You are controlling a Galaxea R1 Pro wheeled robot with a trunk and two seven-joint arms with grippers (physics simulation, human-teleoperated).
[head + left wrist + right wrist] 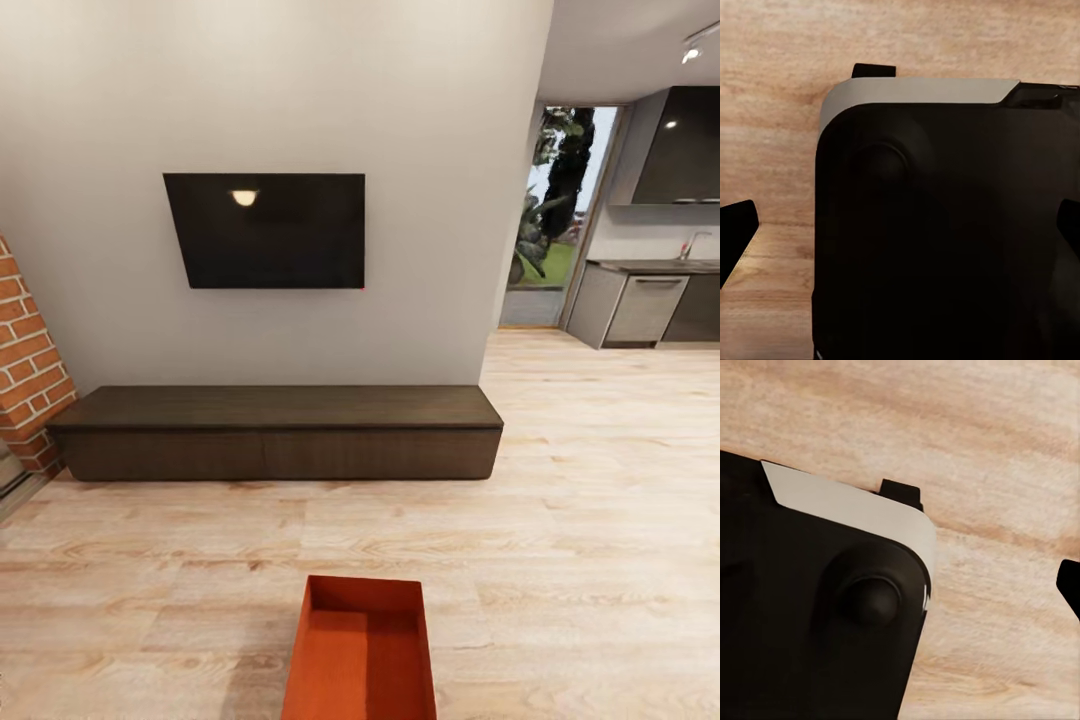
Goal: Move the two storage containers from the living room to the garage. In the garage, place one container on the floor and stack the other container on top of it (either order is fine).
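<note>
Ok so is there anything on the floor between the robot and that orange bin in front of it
Nothing visible. The storage container sits on bare wood-plank floor at the near edge of the head view, well short of the dark console. Both wrist views look down on the robot's base over plank floor; the grippers' own state can't be told.

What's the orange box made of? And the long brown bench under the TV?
The box looks like matte plastic: even orange-red colour, thin walls, no grain. The bench looks like dark stained wood, with faint grain streaks along its top. It's a rendered picture, so both are guesses.
</note>
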